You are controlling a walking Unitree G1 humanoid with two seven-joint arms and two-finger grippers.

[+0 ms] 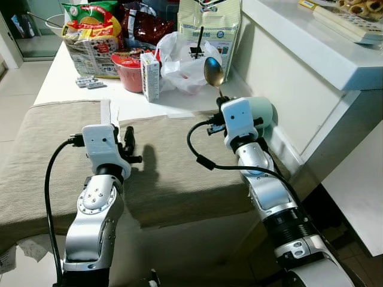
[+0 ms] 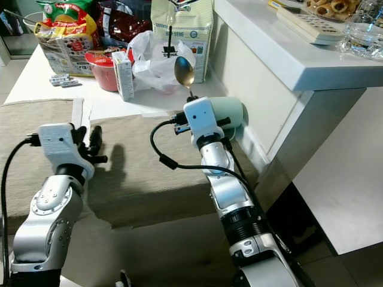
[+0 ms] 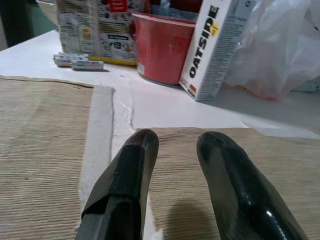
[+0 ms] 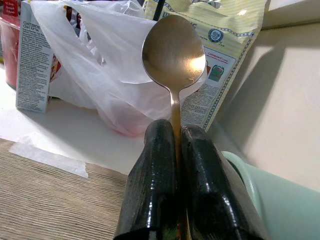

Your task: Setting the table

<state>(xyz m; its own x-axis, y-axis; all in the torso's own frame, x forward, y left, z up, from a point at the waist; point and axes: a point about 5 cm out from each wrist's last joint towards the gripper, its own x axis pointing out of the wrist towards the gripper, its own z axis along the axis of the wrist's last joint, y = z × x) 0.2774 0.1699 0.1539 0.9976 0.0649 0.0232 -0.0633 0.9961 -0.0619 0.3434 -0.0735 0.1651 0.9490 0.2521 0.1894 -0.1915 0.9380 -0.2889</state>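
- The left arm (image 1: 96, 209) is stretched forward, forearm raised and wrist bent level.
- The left gripper (image 3: 175, 150) is held level, low over the surface; its two black fingers (image 3: 130, 170) are parted, nothing between them.
- The right arm (image 1: 269, 197) is extended forward, well apart from the left.
- The right gripper (image 4: 178, 135) is pointed forward and slightly up; its fingers (image 4: 205, 165) are pressed together on a spoon (image 4: 173, 52), clamped by the handle, bowl upward.

The right gripper's (image 4: 177, 150) fingers hid the spoon's (image 4: 174, 55) handle; the arm covered part of the mug (image 1: 263, 113).
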